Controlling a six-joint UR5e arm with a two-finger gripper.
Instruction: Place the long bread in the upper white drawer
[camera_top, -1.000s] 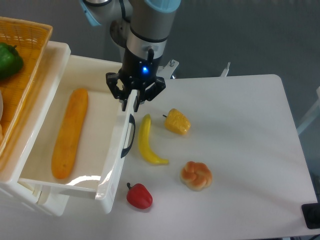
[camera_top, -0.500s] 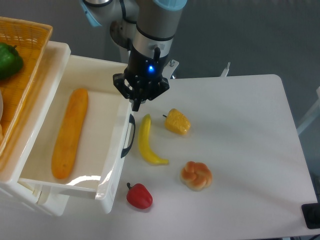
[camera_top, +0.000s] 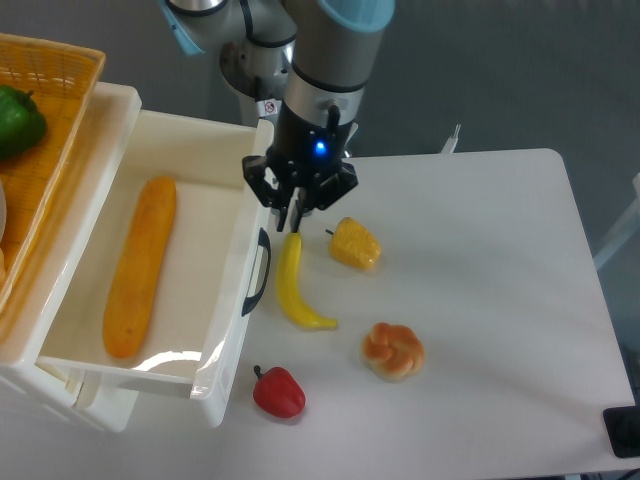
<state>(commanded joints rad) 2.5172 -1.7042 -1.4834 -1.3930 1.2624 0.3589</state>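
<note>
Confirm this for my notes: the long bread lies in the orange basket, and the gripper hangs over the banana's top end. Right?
Not quite. The camera view shows the long bread lying in the open white drawer, not the orange basket. The rest holds: the gripper hangs over the banana's top end.

The long orange-brown baguette-shaped loaf (camera_top: 138, 267) lies inside the cream-white plastic drawer (camera_top: 222, 345). An orange woven basket (camera_top: 55, 140) sits left of the drawer. Right of it, on the white worktop (camera_top: 500, 260), lie a yellow banana (camera_top: 293, 285), a knotted bun (camera_top: 392, 350) and a red pepper (camera_top: 277, 392).
</note>
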